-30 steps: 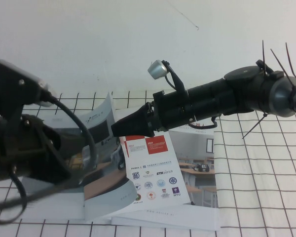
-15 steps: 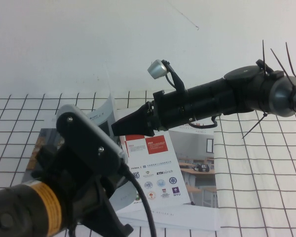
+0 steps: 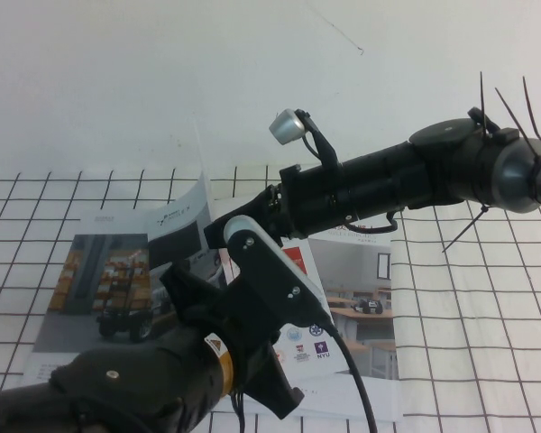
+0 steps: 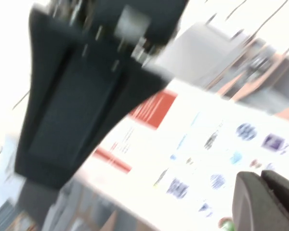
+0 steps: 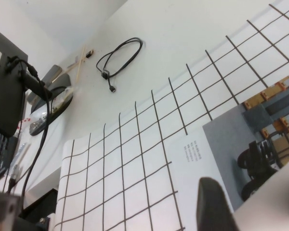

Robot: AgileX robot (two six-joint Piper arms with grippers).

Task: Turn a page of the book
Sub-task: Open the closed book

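While the left arm is crossing the foreground of the high view and covering much of the scene, the book [image 3: 293,298] is lying open on the grid-lined table [image 3: 469,298] under both arms. Its white inner sheet with red squares and logos is showing only in part, just beyond the left gripper [image 3: 272,390], whose tips are hanging low in the high view; that gripper is together. The page [image 3: 185,225] is standing half raised, curling up just beside the tip of the right gripper [image 3: 218,234], which is reaching in from the right with its jaws standing apart and gripping nothing visible; actual contact with the page is hard to make out. A brochure [image 3: 99,289] with a warehouse-shelves photo is lying flat beyond the page, partly cut off by the left arm.
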